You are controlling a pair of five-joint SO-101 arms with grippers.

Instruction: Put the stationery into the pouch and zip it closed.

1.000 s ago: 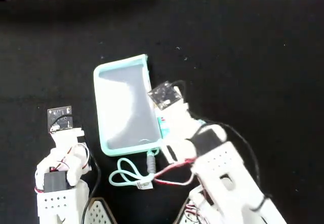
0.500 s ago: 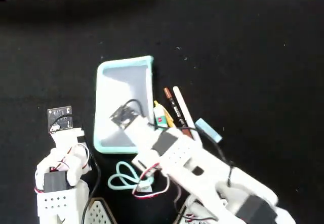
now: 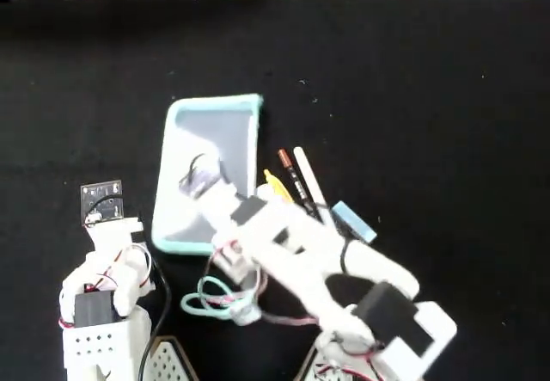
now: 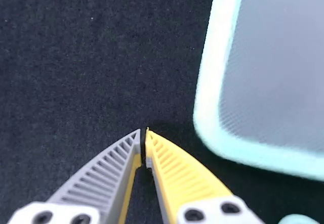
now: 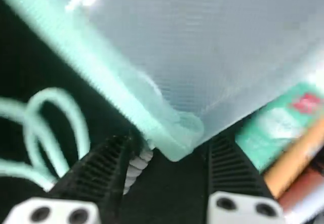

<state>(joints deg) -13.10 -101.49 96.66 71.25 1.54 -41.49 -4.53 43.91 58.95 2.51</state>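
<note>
The pale teal pouch (image 3: 212, 140) lies flat in the middle of the black table. To its right lie the stationery: a brown pen (image 3: 290, 171), a white pen (image 3: 309, 179), a yellow item (image 3: 276, 184) and a blue eraser (image 3: 353, 222). My right arm (image 3: 301, 248) slants over the pouch's near end. In the right wrist view my right gripper (image 5: 171, 144) is open, with the pouch's zipper corner (image 5: 174, 138) between its fingers. A green-and-white item (image 5: 281, 118) lies just beyond. My left gripper (image 4: 144, 134) is shut and empty, on the cloth left of the pouch (image 4: 263, 72).
The pouch's teal cord loop (image 3: 210, 299) curls on the table near the front edge, under the right arm. The left arm (image 3: 103, 265) sits at the front left. Cables and equipment line the table's far edge.
My right arm swung left, from the pouch's right side to over its near end, uncovering the pens. The pouch turned slightly. The left arm stayed still.
</note>
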